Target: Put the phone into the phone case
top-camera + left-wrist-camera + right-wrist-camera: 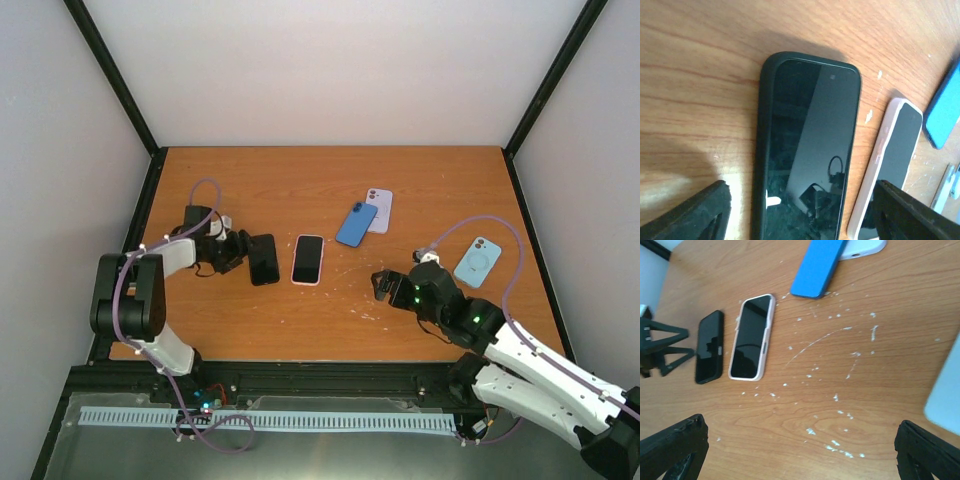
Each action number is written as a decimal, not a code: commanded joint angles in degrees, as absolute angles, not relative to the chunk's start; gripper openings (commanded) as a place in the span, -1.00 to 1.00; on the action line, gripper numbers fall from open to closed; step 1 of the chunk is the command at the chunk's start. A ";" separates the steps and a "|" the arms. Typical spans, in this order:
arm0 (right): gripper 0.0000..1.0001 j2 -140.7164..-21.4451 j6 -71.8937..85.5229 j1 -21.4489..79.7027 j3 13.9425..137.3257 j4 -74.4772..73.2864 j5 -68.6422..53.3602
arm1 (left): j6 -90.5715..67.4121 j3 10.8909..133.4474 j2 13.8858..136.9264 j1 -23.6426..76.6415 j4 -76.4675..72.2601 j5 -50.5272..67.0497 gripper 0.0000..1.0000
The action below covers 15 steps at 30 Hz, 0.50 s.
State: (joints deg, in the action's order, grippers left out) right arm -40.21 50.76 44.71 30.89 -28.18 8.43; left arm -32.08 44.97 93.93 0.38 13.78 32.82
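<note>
A black phone (263,259) lies face up on the wooden table, its dark screen framed by the raised rim of a black phone case (763,150). My left gripper (236,250) is open just left of the phone. Both fingers (695,217) stand clear of the case. My right gripper (382,282) is at the centre right of the table. It is open wide over bare, white-flecked wood (800,455) and holds nothing.
A phone in a pink case (308,259) lies face up just right of the black one. Farther back a blue case (356,224) overlaps a lavender case (380,205). A light blue case (477,261) lies at the right. Black frame posts edge the table.
</note>
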 commanded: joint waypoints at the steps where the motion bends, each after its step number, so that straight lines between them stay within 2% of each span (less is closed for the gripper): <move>1: 1.00 -44.19 48.06 44.12 35.75 -33.90 15.06 | -31.32 47.25 88.33 0.18 16.77 29.13 0.81; 2: 1.00 -45.65 47.36 43.74 37.01 -34.48 15.71 | -31.17 47.26 87.13 0.18 17.28 28.89 0.96; 3: 1.00 -47.01 46.58 43.16 37.82 -34.85 15.96 | -31.01 47.27 85.76 0.18 17.71 28.60 0.98; 8: 0.92 -55.57 41.35 38.27 41.37 -35.09 17.42 | -28.52 47.07 78.63 0.18 19.82 31.21 0.99; 12: 0.68 -62.07 38.13 31.59 42.92 -35.82 21.40 | -26.09 46.80 74.03 0.22 21.85 33.91 0.99; 15: 0.58 -66.31 36.63 24.54 42.97 -35.11 21.29 | -24.58 45.54 70.95 0.26 22.43 36.04 0.99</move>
